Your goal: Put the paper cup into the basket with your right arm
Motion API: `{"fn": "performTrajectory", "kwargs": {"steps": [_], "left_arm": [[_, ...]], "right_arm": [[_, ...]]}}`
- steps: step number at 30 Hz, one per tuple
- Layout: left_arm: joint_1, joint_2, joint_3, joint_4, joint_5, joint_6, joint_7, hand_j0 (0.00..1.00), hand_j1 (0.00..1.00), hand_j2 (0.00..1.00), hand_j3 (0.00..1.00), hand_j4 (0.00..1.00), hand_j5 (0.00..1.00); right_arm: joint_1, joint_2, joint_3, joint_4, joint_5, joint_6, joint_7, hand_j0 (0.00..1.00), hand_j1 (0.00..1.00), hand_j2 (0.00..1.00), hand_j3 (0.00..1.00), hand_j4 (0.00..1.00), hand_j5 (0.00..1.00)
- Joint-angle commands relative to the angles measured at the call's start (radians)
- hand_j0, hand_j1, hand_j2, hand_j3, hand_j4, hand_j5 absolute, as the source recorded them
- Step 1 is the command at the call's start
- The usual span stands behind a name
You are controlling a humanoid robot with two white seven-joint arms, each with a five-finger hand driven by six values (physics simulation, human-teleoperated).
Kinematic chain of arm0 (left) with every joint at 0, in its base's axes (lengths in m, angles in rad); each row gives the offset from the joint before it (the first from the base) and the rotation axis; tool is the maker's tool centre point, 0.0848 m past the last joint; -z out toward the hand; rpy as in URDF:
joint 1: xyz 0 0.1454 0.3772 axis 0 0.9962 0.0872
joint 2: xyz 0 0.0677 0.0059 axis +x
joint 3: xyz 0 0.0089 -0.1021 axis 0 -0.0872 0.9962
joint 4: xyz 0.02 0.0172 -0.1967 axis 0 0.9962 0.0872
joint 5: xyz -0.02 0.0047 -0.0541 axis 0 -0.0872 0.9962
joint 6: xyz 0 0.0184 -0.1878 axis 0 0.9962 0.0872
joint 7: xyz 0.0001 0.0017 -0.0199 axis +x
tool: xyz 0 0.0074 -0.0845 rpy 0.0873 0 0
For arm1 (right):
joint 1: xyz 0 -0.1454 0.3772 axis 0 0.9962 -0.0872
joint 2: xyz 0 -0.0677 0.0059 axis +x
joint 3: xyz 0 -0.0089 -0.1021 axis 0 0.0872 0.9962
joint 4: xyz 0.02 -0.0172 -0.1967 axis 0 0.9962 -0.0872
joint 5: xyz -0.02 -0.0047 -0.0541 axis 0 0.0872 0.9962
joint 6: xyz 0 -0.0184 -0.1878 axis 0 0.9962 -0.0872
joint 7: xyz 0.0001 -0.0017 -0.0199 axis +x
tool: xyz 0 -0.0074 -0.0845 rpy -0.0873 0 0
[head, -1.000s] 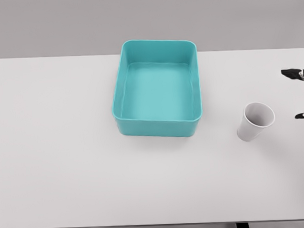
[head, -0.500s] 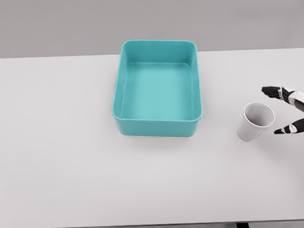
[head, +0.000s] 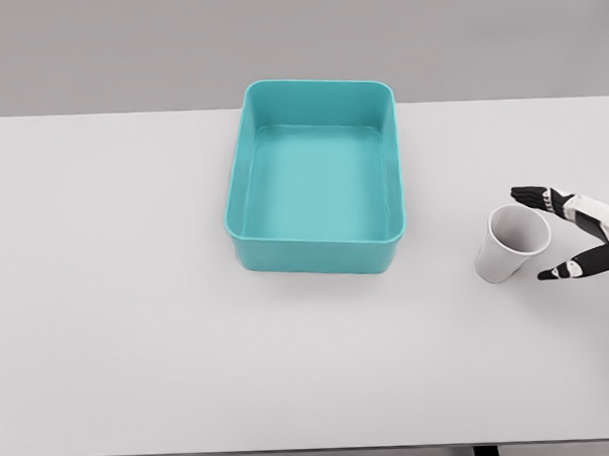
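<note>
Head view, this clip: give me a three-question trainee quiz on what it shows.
1. True or false: the cup already sits inside the basket.
2. The right hand is: A) closed around the cup, B) open beside the cup, C) over the basket.
3. Fill in: the cup stands on the table to the ____ of the basket, as the picture shows it.

Key: 1 false, the basket holds nothing; 2 B, fingers spread either side of the rim; 3 right.
</note>
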State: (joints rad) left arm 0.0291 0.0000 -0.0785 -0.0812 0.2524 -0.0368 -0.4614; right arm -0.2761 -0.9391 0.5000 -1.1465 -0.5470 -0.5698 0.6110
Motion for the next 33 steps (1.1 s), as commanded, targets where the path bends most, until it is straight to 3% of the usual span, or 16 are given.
{"fn": "performTrajectory", "kwargs": {"steps": [1, 28, 33], "left_arm": [[0.0, 0.0, 0.0, 0.0, 0.001, 0.0, 0.0, 1.0, 1.0, 1.0, 1.0, 1.0, 1.0], [0.0, 0.0, 0.0, 0.0, 0.001, 0.0, 0.0, 1.0, 1.0, 1.0, 1.0, 1.0, 1.0], [0.0, 0.0, 0.0, 0.0, 0.001, 0.0, 0.0, 1.0, 1.0, 1.0, 1.0, 1.0, 1.0]], "right_arm": [[0.0, 0.016, 0.002, 0.004, -0.008, 0.002, 0.0, 1.0, 1.0, 1.0, 1.0, 1.0, 1.0], [-0.012, 0.062, 0.005, -0.01, -0.008, 0.004, 0.0, 1.0, 1.0, 1.0, 1.0, 1.0, 1.0], [-0.012, 0.063, 0.003, -0.05, -0.008, 0.042, 0.0, 1.0, 1.0, 1.0, 1.0, 1.0, 1.0]]}}
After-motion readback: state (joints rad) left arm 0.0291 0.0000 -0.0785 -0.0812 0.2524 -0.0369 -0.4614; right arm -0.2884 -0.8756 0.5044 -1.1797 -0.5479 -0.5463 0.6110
